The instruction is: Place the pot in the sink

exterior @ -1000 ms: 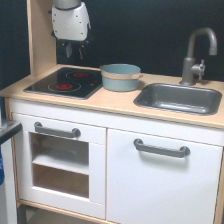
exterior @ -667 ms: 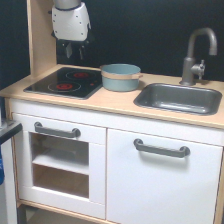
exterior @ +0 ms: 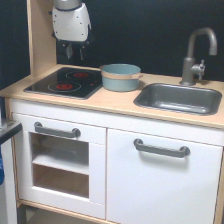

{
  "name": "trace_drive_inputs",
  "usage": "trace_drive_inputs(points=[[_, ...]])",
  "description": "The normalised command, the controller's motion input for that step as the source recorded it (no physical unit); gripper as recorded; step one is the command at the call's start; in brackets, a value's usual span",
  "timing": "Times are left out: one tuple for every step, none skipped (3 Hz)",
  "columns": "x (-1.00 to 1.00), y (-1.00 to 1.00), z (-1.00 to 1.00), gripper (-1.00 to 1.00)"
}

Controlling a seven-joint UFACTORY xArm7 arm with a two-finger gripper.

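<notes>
Pot (exterior: 120, 77) sits low beside my pincer (exterior: 73, 52), at hob (exterior: 66, 82) edge; sink (exterior: 181, 99) beyond. Pincer released, grasping nothing.

One exterior view (slightly raised) faces the toy kitchen (exterior: 115, 107) frontally.

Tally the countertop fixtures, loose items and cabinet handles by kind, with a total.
Pot: 1
Sink: 1
Faucet: 1
Hob: 1
Handles: 2, one on the oven door and one on the cupboard door
Total: 6
</notes>
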Motion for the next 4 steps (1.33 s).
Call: trace_drive_inputs(points=[[0.05,-0.08,-0.06,1.00],[0.05,-0.09,-0.08,1.00],[0.06,-0.09,-0.08,1.00],[0.10,-0.08,-0.11,1.00]])
